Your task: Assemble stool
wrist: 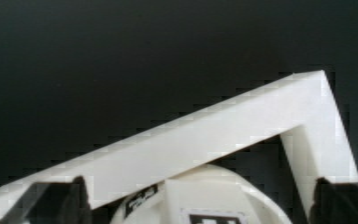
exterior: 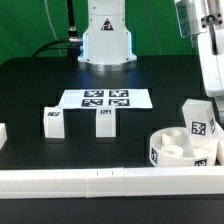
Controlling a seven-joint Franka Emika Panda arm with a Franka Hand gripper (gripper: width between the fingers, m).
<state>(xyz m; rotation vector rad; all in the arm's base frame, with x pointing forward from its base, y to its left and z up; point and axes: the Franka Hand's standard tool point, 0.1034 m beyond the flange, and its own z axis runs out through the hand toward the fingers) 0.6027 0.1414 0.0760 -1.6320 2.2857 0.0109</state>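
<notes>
The round white seat (exterior: 178, 150) lies at the front of the exterior view's right, sockets up. One white tagged leg (exterior: 197, 121) stands upright in it. My gripper (exterior: 208, 98) hangs off to the right of that leg, jaws open. In the wrist view the leg (wrist: 202, 200) appears between the two dark fingers (wrist: 51, 203), which stand apart from its sides, with my gripper (wrist: 194, 208) beside it, not around it. Two more legs (exterior: 53, 121) (exterior: 105, 121) stand on the black table in front of the marker board (exterior: 105, 98).
A long white border rail (exterior: 90, 182) runs along the front edge and meets a side rail at a corner (wrist: 247, 115) close by the seat. A white block (exterior: 3, 135) shows at the left edge. The robot base (exterior: 107, 40) stands at the back.
</notes>
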